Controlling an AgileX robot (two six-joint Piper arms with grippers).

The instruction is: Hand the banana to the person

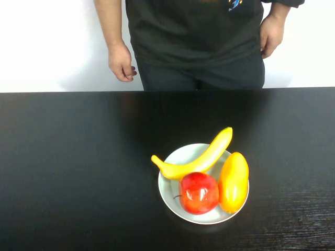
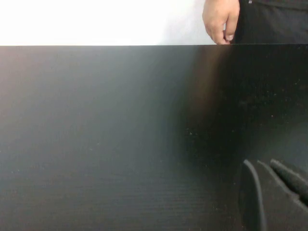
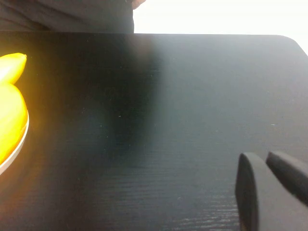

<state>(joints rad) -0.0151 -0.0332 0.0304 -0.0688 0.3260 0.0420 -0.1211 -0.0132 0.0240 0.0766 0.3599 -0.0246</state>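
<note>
The long yellow banana [image 1: 204, 157] lies across the far side of a white plate [image 1: 168, 194], its stem end over the plate's left rim. Its far tip also shows in the right wrist view [image 3: 12, 65]. The person [image 1: 193, 36] in a black T-shirt stands behind the table's far edge, arms down. One hand shows in the left wrist view [image 2: 220, 19]. My left gripper [image 2: 262, 164] hovers low over bare table, shut and empty. My right gripper [image 3: 262, 156] is low over the table to the right of the plate, shut and empty. Neither arm shows in the high view.
A red apple [image 1: 198, 192] and a yellow-orange mango [image 1: 233, 181] share the plate with the banana, on its near side; the mango also shows in the right wrist view [image 3: 9, 120]. The black table [image 1: 78, 167] reaches to the person. Its far right corner [image 3: 288, 41] is rounded.
</note>
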